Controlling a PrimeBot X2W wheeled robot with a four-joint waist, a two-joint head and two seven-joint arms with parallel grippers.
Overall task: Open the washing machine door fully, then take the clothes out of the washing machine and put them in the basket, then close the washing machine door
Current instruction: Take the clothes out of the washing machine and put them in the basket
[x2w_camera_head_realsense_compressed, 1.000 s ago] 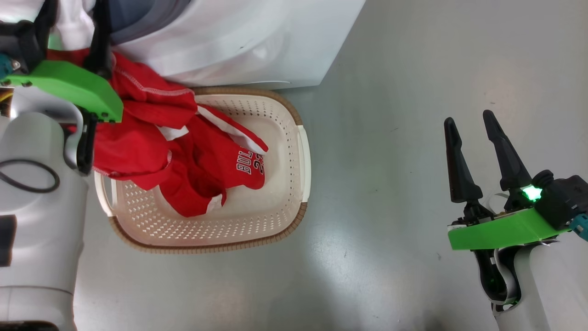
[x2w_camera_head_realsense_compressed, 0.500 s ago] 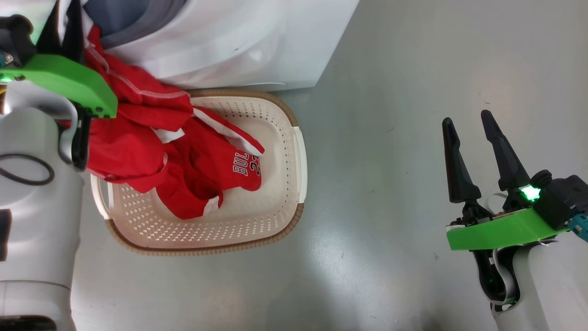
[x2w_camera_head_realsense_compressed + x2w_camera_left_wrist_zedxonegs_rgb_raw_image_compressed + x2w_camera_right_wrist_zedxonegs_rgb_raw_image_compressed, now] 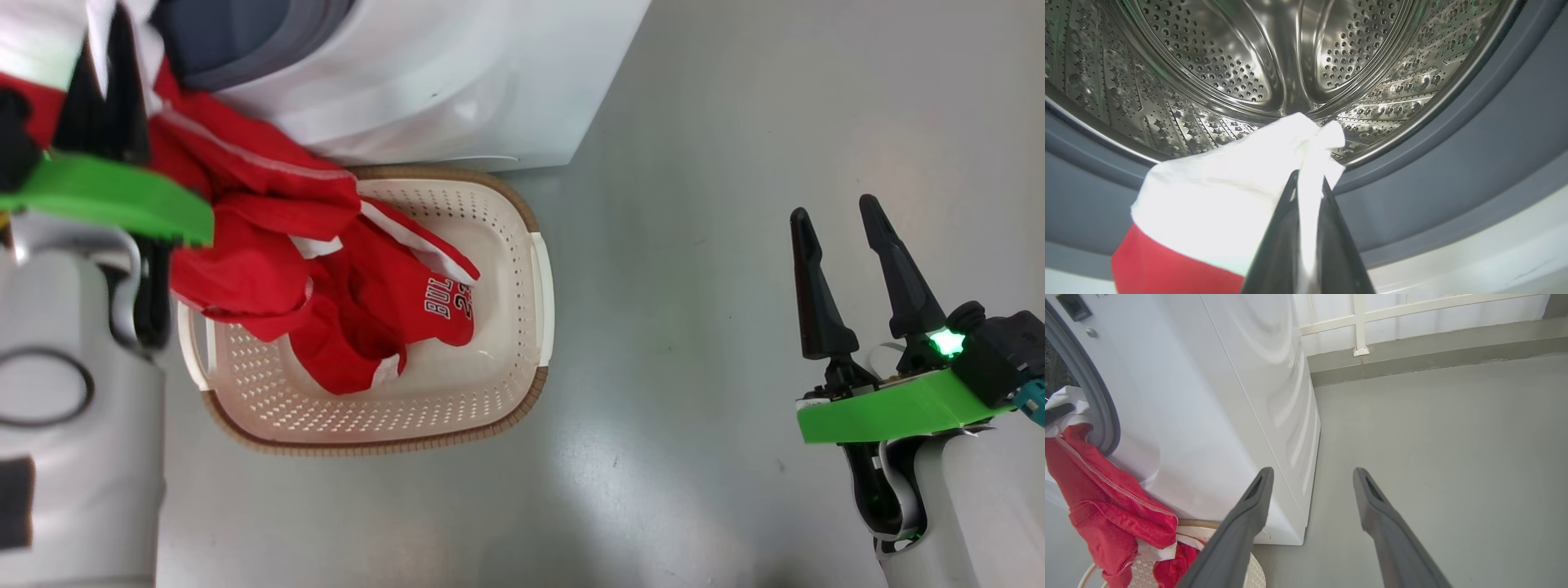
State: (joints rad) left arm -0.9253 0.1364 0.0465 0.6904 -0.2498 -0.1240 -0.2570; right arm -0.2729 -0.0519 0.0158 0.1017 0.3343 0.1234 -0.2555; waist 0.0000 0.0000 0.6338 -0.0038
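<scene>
Lift the cloth clear of the grey mouth of the washing machine (image 3: 457, 82), then release it over the middle of the basket (image 3: 545, 278). The clothes (image 3: 261, 261), red with white trim, trail from that mouth across the basket's left rim. The left gripper (image 3: 1309, 179) pinches a white fold, perhaps a separate garment. The right gripper (image 3: 841, 253) stands spread, empty.

Inside washing machine (image 3: 457, 82): open passage through upper drum (image 3: 1229, 61). At lower lip of opening: blocked by clothes (image 3: 245, 278), draped over gasket (image 3: 1453, 163), pinched in left gripper (image 3: 1309, 177). Low at machine front: blocked by basket (image 3: 543, 310). Right of machine: open floor (image 3: 735, 163), room around right gripper (image 3: 833, 208), fingers spread.
</scene>
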